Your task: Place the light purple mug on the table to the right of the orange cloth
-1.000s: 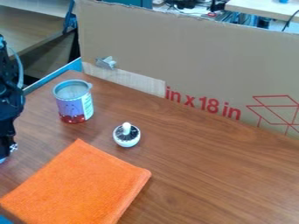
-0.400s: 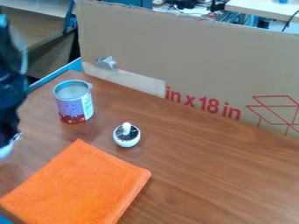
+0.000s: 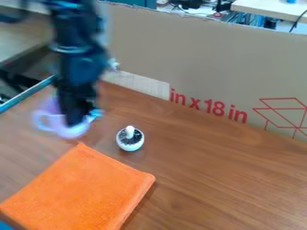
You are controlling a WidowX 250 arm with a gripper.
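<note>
"Where's the cup (image 3: 55, 122) from your tool (image 3: 74, 122)?"
"You have it in your grip, at the fingertips, showing mostly on their left in the view, beyond the orange cloth (image 3: 81, 191) on your desk (image 3: 210, 179)."
"And how does it look to you?"
"Blurred, pale lilac and white, its looped handle pointing left."

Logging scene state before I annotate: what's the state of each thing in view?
Gripper: lowered, at the cup.
Light cup with handle: apparently held, handle out to one side; contents can't be made out.
Orange cloth: folded, lying flat.
White round knobbed object: upright, knob up.
Cardboard panel: standing.
</note>
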